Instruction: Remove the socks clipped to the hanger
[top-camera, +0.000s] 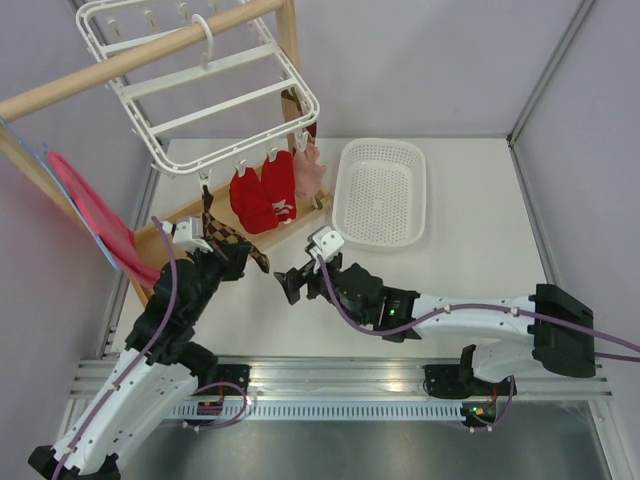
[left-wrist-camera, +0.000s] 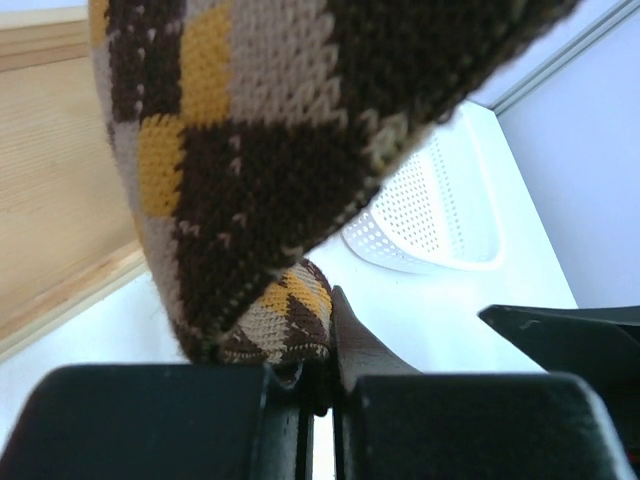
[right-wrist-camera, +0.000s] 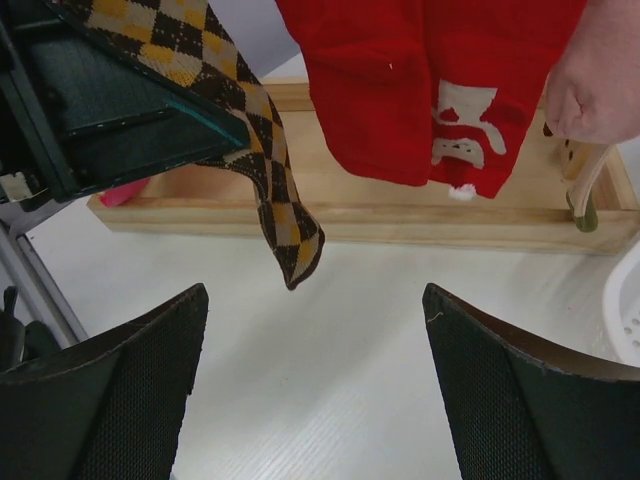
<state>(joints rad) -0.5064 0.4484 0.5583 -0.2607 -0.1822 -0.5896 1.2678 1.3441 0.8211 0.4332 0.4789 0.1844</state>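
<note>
**figure.** white hanger (top-camera: 215, 85) hooked over a wooden rail (top-camera: 130, 58). from clips along its near edge hang, left to right, a brown checkered sock (top-camera: 232, 240), red socks (top-camera: 262, 195) and a pale pink sock (top-camera: 312, 165). the left gripper (top-camera: 228, 262) has its jaws closed on the checkered sock near its lower end, the toe dangling free. the right gripper (top-camera: 292, 283), jaws spread wide and empty, sits well above the table (top-camera: 480, 230) just beside that toe. a white mesh basket (top-camera: 380, 195) lies to the right.
</note>
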